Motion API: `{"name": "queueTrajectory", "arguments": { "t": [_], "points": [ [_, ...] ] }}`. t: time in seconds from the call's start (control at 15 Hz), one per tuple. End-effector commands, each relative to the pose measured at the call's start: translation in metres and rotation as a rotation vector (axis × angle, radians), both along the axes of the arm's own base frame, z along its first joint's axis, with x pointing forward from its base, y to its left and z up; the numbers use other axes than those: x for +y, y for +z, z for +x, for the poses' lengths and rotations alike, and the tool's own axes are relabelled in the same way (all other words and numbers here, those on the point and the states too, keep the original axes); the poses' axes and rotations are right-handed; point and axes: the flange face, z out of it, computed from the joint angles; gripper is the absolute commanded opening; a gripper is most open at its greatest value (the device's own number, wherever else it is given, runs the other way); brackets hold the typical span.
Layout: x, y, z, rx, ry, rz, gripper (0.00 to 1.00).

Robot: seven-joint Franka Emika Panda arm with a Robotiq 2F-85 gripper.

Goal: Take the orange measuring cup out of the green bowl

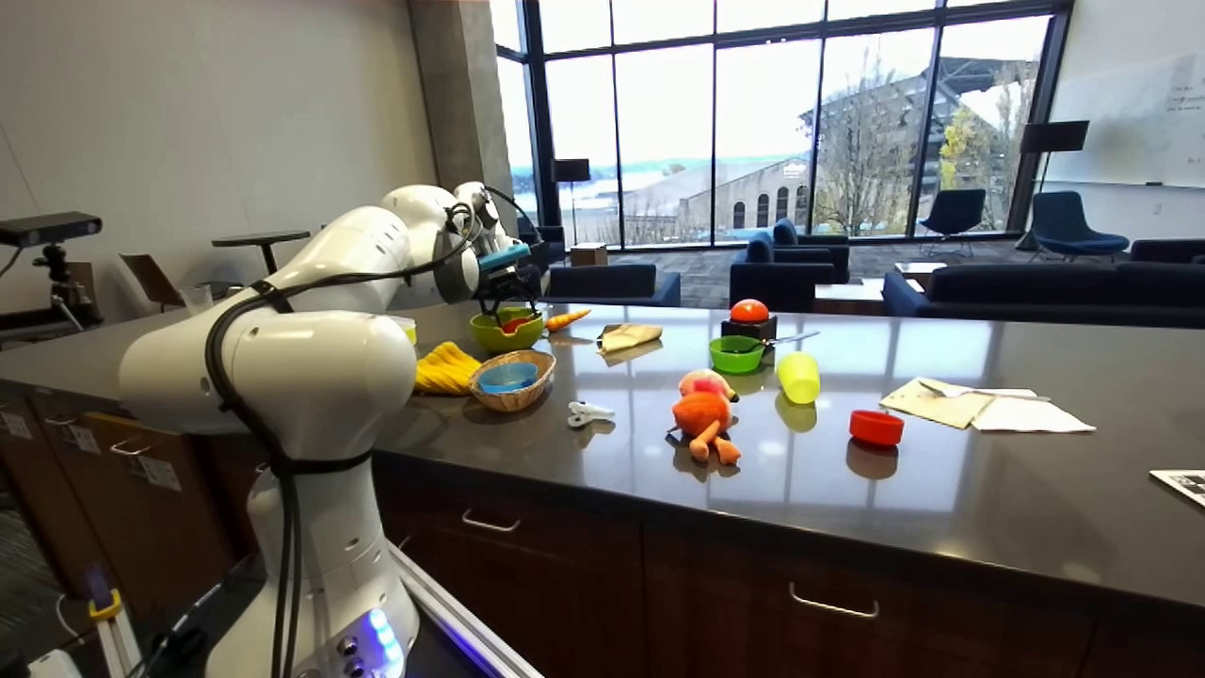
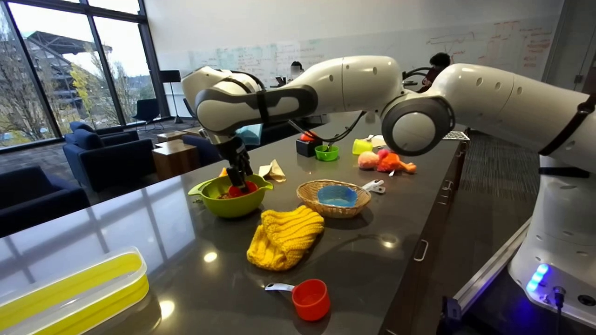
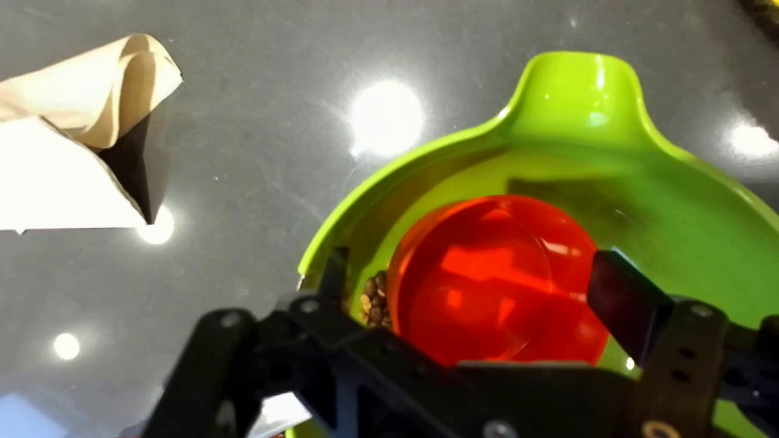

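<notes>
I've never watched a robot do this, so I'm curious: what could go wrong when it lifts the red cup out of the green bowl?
The open pincer straddles the red cup, whose smooth, rounded wall might slip. One finger appears near the rim of the green bowl and could nudge it. The brown bits beside the cup may scatter.

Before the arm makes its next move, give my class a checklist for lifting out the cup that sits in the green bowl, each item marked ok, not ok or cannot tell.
1. Cup inside the bowl: ok.
2. Fingers open: ok.
3. Cup between the fingers: ok, one on each side in the wrist view.
4. Fingers apart from the cup's wall: cannot tell, one overlaps its edge there.
5. Cup empty: ok, as far as its inside shows.
6. Cup alone in the bowl: not ok, small brown bits lie beside it.
</notes>
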Motion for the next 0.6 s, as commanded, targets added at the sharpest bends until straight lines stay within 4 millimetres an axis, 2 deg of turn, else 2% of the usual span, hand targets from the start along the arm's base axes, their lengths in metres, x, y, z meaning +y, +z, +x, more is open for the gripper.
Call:
{"name": "queueTrajectory", "arguments": {
  "t": [0.0,0.53],
  "points": [
    [-0.006,0.003,0.000,0.060,0.019,0.032,1.00],
    [-0.015,-0.013,0.001,0.132,-0.007,0.041,1.00]
  ]
}}
